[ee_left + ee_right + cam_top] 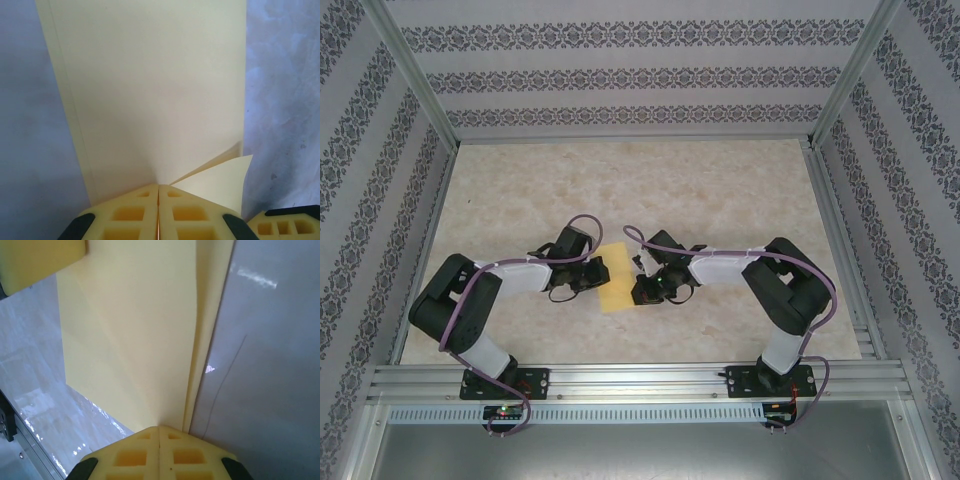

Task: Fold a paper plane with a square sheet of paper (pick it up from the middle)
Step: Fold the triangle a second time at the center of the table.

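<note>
The paper (617, 282) lies partly folded at the middle of the table (720, 190), between the two arms. The left gripper (159, 188) is fully closed, jaws together over the middle of the sheet's width. The right gripper (159, 429) is closed the same way on one edge, where layers meet along a lengthwise crease. Risk one: the right gripper holds the thin sheet while the left presses on top of it, so pulling apart or uneven travel would likely tear it or drag it out of the right pinch. Risk two: a loose corner (220, 184) curls up just beside the left gripper, and pressing there could set a stray crease. Risk three: the layers seen from the right wrist do not sit flush, so the next fold may come out skewed. Not verifiable: how many layers the right pinch takes in, since the jaws cover the contact; whether the sheet rests on the table or is lifted; and the paper's full outline, cut off at the wrists and partly covered from above.
</note>
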